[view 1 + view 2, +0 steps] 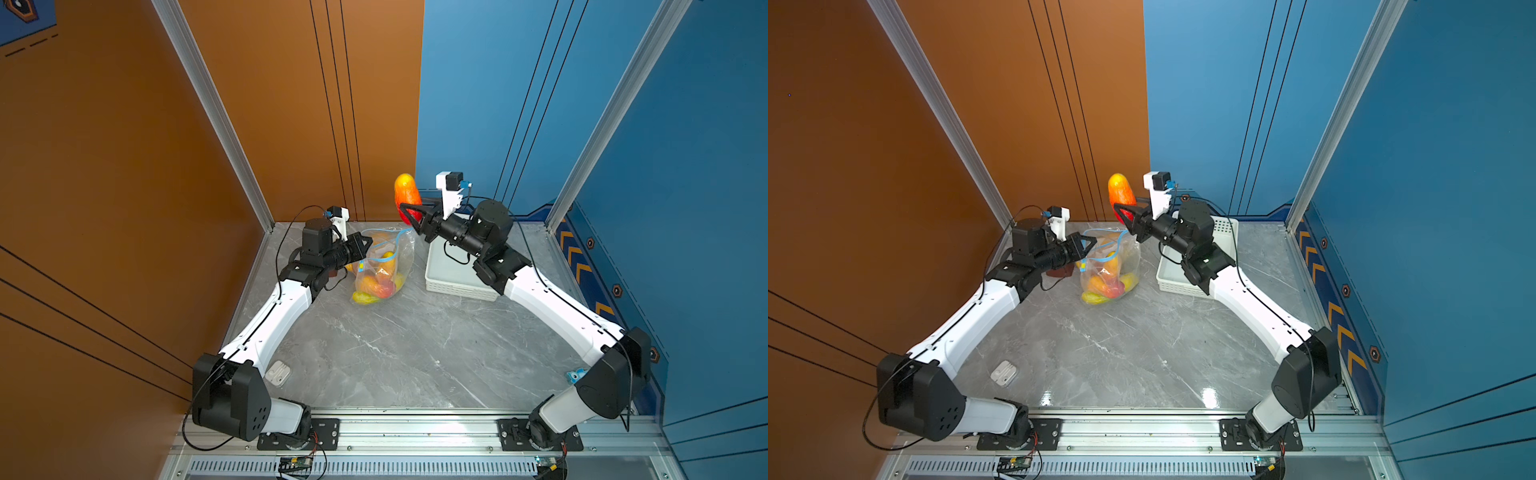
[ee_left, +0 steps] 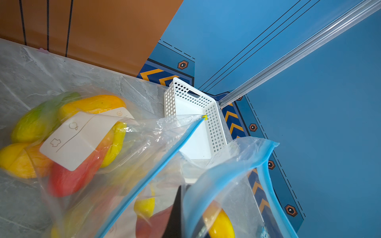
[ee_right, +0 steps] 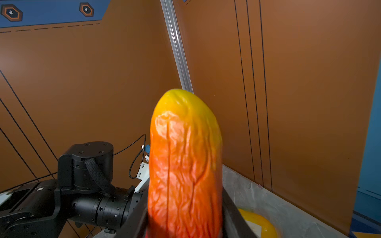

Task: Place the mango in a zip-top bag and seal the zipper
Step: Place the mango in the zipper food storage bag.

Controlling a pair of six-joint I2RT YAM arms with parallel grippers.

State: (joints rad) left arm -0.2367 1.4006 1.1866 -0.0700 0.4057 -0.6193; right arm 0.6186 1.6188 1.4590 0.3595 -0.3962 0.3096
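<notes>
two arms (image 1: 282, 307) reach over the grey marble table (image 1: 415, 353). a white perforated basket (image 1: 457, 289) sits under the right arm (image 1: 552, 307). near it the clear zip-top bag (image 1: 405, 253), several fruits (image 1: 376, 286) inside, stands with its blue zipper (image 1: 384, 259) open, the left gripper (image 1: 368, 242) closed tight on its rim. the right gripper (image 1: 411, 212) clamps the mango (image 1: 404, 189) by its red end, holding it upright in the air above the bag's open edge.

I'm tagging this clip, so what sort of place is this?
Likely a robot lab cell, not a home: left arm and right arm mounted on a metal rail, and a marble-look table walled by an orange panel and a blue panel.
</notes>
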